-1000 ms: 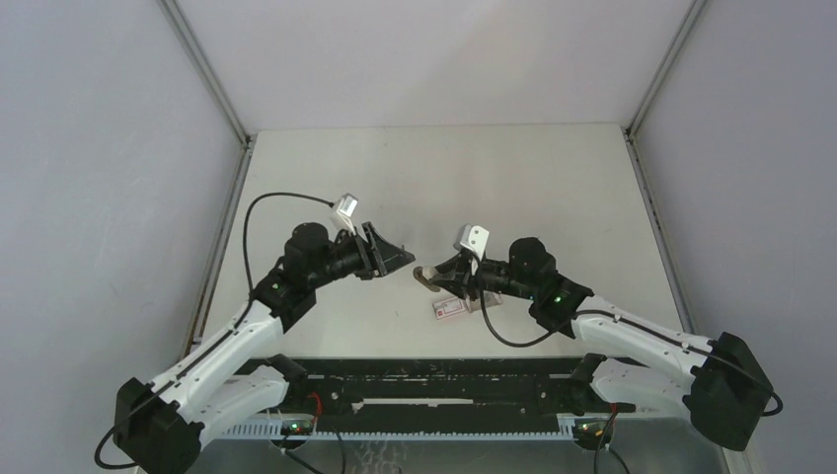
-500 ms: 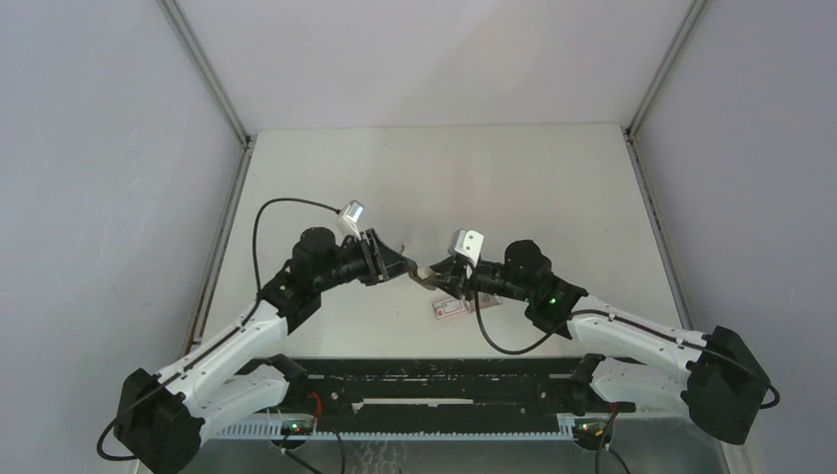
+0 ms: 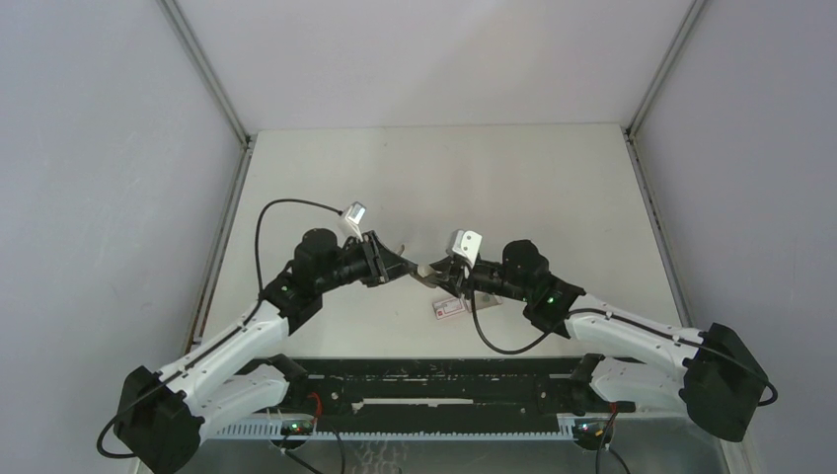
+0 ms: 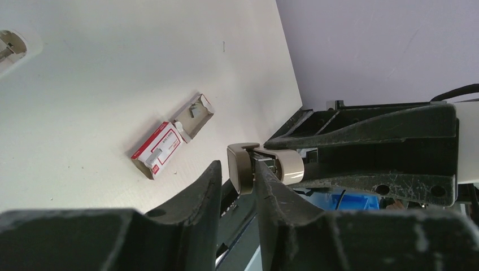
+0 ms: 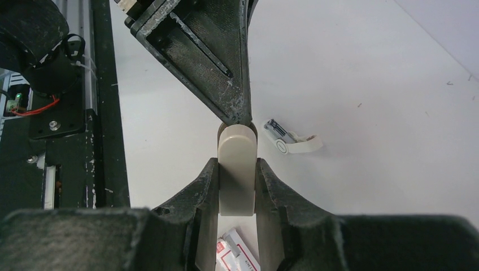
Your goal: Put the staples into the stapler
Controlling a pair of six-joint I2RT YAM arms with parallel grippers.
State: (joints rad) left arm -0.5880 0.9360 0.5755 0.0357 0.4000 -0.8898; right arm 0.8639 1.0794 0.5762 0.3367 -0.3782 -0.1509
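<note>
At the centre of the top view, the stapler [image 3: 424, 274] was held in the air above the table [image 3: 444, 178], between the two arms. The right gripper [image 5: 237, 166] was clamped on its sides, as seen at the lower middle of the right wrist view. The left gripper [image 4: 237, 168] was set around its far end with the fingers narrowly apart. Whether they were pressing on it could not be told.

Loading appeared to be at an early stage. The stapler had been picked up and was being presented to the other arm, probably so that it could be opened. No staples were seen inside it, and none were carried by either gripper.

Toward the middle left of the left wrist view, the red-and-white box [image 4: 157, 156] was lying on the table with its tan tray [image 4: 207, 107] slid out. A small grey bit was seen in the tray. It may have been the staples, but it was too small to be sure.

The stapler looked small and pale beige-white, with a rounded end, and barely wider than a finger. A loose white-and-grey part [image 5: 291, 141] was lying on the table just right of centre in the right wrist view.
</note>
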